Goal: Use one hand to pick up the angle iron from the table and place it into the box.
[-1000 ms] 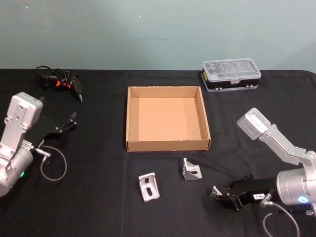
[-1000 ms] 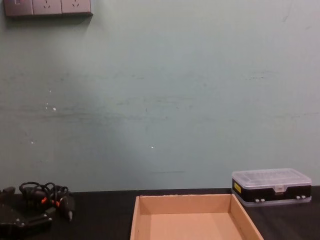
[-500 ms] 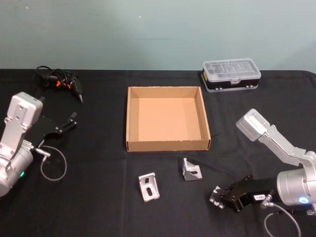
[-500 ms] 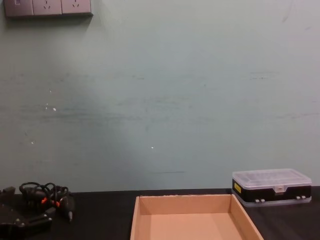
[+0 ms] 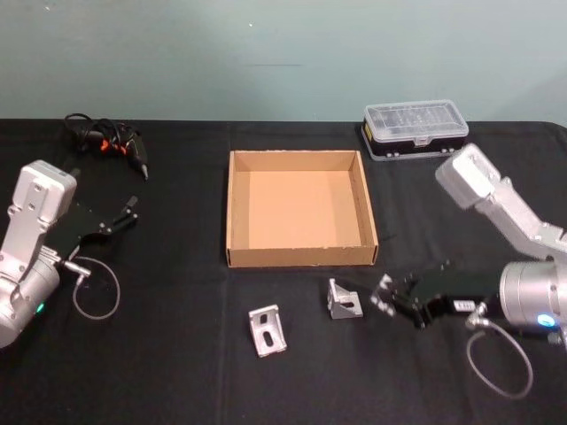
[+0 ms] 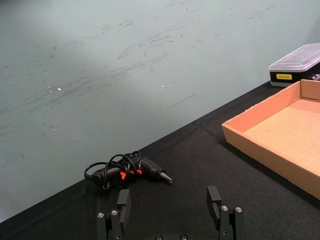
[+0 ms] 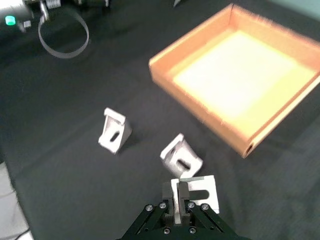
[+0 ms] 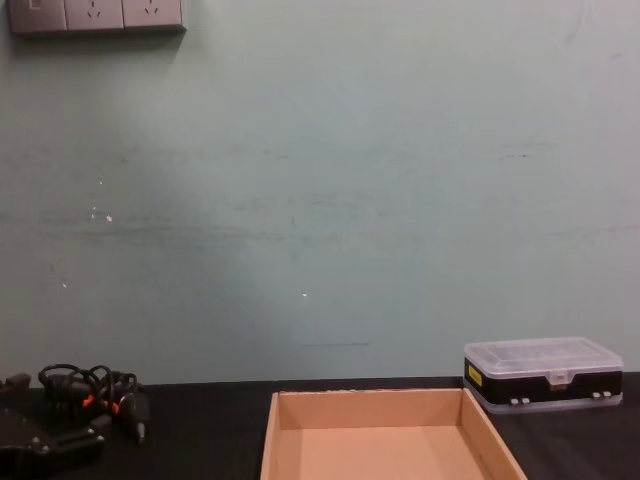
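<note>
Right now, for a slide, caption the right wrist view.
Right gripper holds a bracket near two others on the table, box beyond.

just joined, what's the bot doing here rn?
The right gripper is shut on an angle iron, in front of the box, which holds nothing yet. Two more lie on the table: a second angle iron right beside that gripper and a third angle iron further to the robot's left. The left gripper is parked open at the table's left side.

Pale teal wall (image 8: 330, 200), scuffed, faint horizontal marks; grey socket strip (image 8: 95, 15) mounted upper left.
</note>
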